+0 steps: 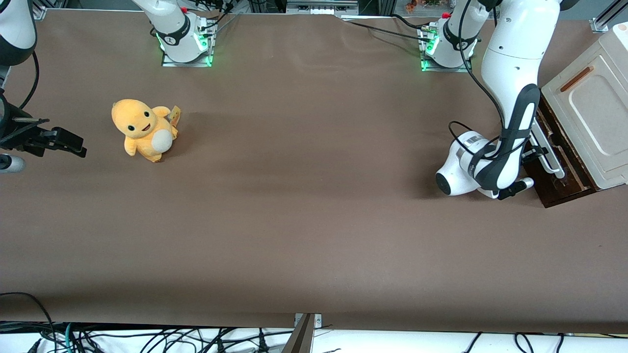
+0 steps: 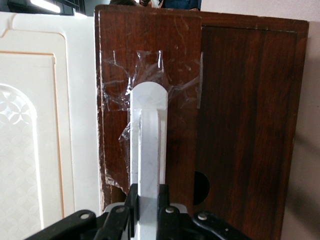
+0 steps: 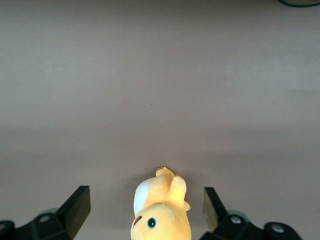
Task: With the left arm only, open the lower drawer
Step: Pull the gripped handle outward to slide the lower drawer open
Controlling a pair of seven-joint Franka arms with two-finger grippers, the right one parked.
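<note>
1. We see the left arm (image 1: 510, 78) bent down to the cabinet (image 1: 596, 120) at the working arm's end of the brown counter (image 1: 304, 220)
2. Its gripper (image 2: 148, 210) is clamped on the white handle (image 2: 148, 140) of the lower drawer (image 2: 150, 65), one black finger (image 2: 131, 207) pressed on each side of the bar
3. We find the lower drawer at the cabinet's base, its dark brown front scratched and patched with clear tape (image 2: 145, 75) around the handle's end
4. The drawer front sits slightly forward of the darker wood panel (image 2: 250, 115) beside it
5. The cream panel (image 2: 35, 140) lies just beside the drawer
6. A yellow plush toy (image 1: 143, 130) stands well apart, toward the parked arm's end
</note>
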